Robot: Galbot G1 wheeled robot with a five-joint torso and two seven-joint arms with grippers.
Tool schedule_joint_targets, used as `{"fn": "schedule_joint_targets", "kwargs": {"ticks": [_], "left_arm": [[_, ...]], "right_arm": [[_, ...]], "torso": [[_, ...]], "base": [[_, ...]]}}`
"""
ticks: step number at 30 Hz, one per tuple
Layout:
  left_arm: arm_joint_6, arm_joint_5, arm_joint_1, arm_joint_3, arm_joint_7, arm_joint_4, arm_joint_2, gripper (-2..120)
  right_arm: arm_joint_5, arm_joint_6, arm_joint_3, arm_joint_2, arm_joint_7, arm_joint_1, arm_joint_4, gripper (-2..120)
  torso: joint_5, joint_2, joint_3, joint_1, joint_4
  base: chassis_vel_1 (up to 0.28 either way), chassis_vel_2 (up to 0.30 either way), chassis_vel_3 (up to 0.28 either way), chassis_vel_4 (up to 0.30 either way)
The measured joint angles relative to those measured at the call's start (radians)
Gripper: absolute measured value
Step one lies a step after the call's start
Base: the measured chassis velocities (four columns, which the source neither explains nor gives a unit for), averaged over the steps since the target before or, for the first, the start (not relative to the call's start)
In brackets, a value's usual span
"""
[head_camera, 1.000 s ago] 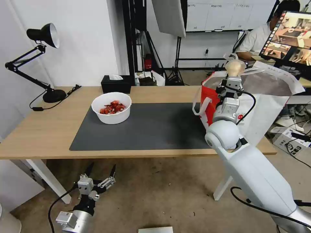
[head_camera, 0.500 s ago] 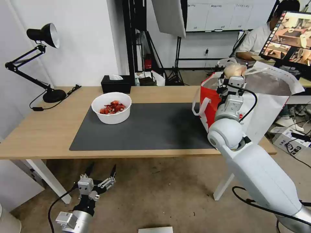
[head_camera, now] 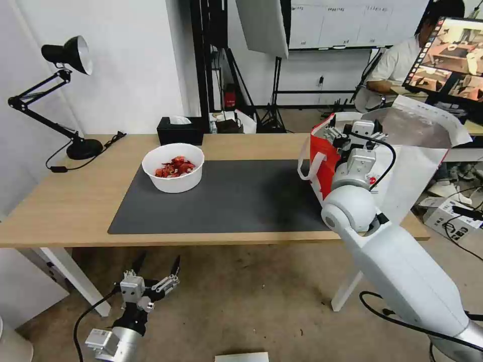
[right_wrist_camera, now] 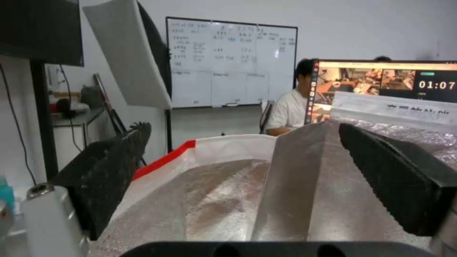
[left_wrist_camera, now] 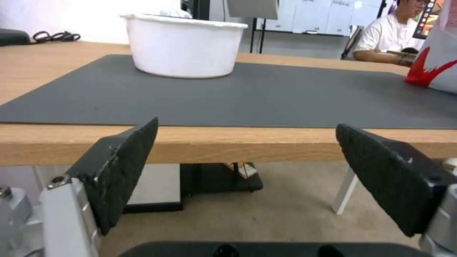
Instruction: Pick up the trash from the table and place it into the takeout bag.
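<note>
Takeout bag contents: hidden behind its red wall and the right arm.
Bowl contents, left wrist view: hidden by its wall.

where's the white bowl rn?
Head view: the white bowl of red scraps sits on the dark grey mat's far-left corner, just in front of the black tissue box.
</note>
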Motion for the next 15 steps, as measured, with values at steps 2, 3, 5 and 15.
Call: {"fn": "schedule_joint_targets", "kwargs": {"ticks": [2, 3, 5, 15], "left_arm": [[0.000, 0.001, 0.000, 0.001, 0.000, 0.000, -0.001, 100], [0.000, 0.001, 0.000, 0.001, 0.000, 0.000, -0.001, 100], [0.000, 0.001, 0.000, 0.001, 0.000, 0.000, -0.001, 100], [0.000, 0.002, -0.003, 0.002, 0.000, 0.000, 0.001, 100]], "right_arm": [[0.003, 0.000, 0.000, -0.003, 0.000, 0.001, 0.001, 100], [0.003, 0.000, 0.000, -0.003, 0.000, 0.001, 0.001, 100], [0.004, -0.001, 0.000, -0.005, -0.001, 0.001, 0.001, 100], [0.004, -0.001, 0.005, -0.008, -0.002, -0.007, 0.011, 100]], "torso": [[0.0000, 0.000, 0.000, 0.000, 0.0001], [0.0000, 0.000, 0.000, 0.000, 0.0000], [0.0000, 0.000, 0.000, 0.000, 0.0000], [0.0000, 0.000, 0.000, 0.000, 0.0000]], "base": [[0.000, 0.000, 0.000, 0.000], [0.000, 0.000, 0.000, 0.000], [0.000, 0.000, 0.000, 0.000], [0.000, 0.000, 0.000, 0.000]]}}
